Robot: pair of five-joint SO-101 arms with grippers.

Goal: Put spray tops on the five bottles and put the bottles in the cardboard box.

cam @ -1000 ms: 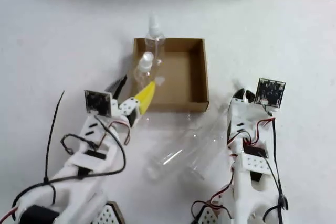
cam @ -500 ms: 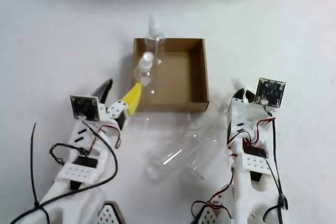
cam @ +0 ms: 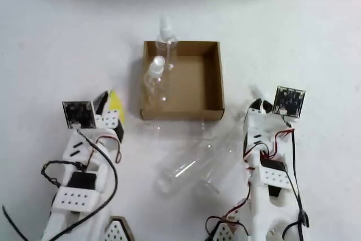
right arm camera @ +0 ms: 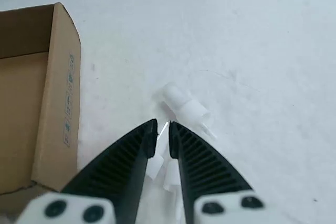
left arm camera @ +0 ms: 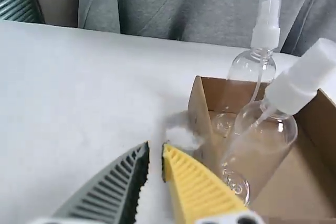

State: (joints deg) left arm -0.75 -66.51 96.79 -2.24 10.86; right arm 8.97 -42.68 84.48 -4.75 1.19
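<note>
One open brown cardboard box (cam: 220, 77). Standing inside it, two clear plastic bottles with white spray tops: far bottle (cam: 165, 42) and near bottle (cam: 155, 80). On the white tabletop (cam: 67, 43), more clear plastic bottles lying on their sides and overlapping: first lying bottle (cam: 181, 169), second lying bottle (cam: 223, 159), at least these two, total hard to tell. One loose white spray top (right arm camera: 185, 107) plain to see, with small white pieces (right arm camera: 157, 167) just beside it, number unclear. Two white robot arms: left arm (cam: 84, 167), right arm (cam: 265, 165).

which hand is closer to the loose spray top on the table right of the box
Right. The right hand is just short of the spray top, almost touching it. The left hand is beyond the cardboard box, off its opposite wall.
</note>
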